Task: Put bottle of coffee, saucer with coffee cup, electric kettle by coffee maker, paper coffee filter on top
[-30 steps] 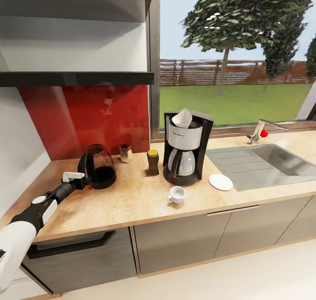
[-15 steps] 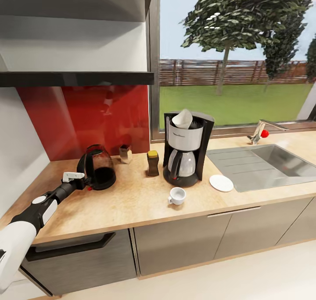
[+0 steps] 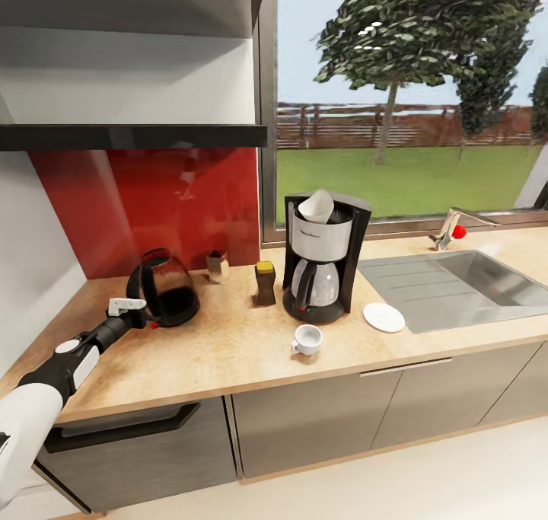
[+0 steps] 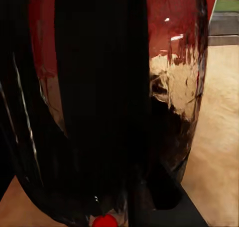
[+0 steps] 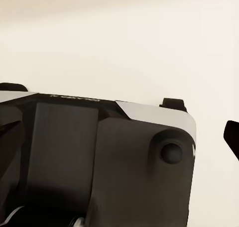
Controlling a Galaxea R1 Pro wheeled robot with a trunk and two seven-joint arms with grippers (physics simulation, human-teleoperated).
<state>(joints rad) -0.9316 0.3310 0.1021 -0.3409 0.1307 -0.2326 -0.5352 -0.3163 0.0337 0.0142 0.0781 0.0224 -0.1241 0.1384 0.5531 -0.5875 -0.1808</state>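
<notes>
Kettle (image 3: 166, 288): on the countertop (image 3: 228, 352) at the far left, roughly 9 o'clock from the coffee maker and well apart from it; it leans a little, its loop handle turned toward the left arm. In the left wrist view the kettle (image 4: 104, 112) is seen very close, dark glass with a red tab at its base.
Left gripper (image 3: 135, 311): reached out at the kettle's handle side, touching or just beside it; whether its fingers are spread or pinching the handle I cannot tell, since the kettle hides them.
Right gripper: its fingers cannot be made out; the right wrist view has a dark robot part (image 5: 94, 162) against a pale surface, so its state cannot be told.
Coffee maker (image 3: 323, 257): upright near the middle of the countertop, below the window, carafe seated in it.
Filter (image 3: 317, 205): white cone resting in the top of the coffee maker, tilted.
Bottle (image 3: 265, 282): upright on the countertop just beside the coffee maker, at its 9 o'clock.
Cup (image 3: 307, 339): on bare countertop at 6 o'clock from the coffee maker, apart from the saucer.
Saucer (image 3: 383, 317): flat on the countertop at about 4 o'clock from the coffee maker, near the edge of the sink (image 3: 457, 284).
Shaker (image 3: 218, 266): by the red backsplash, between kettle and bottle.
Shelf (image 3: 133, 135): black board on the wall above the kettle.
</notes>
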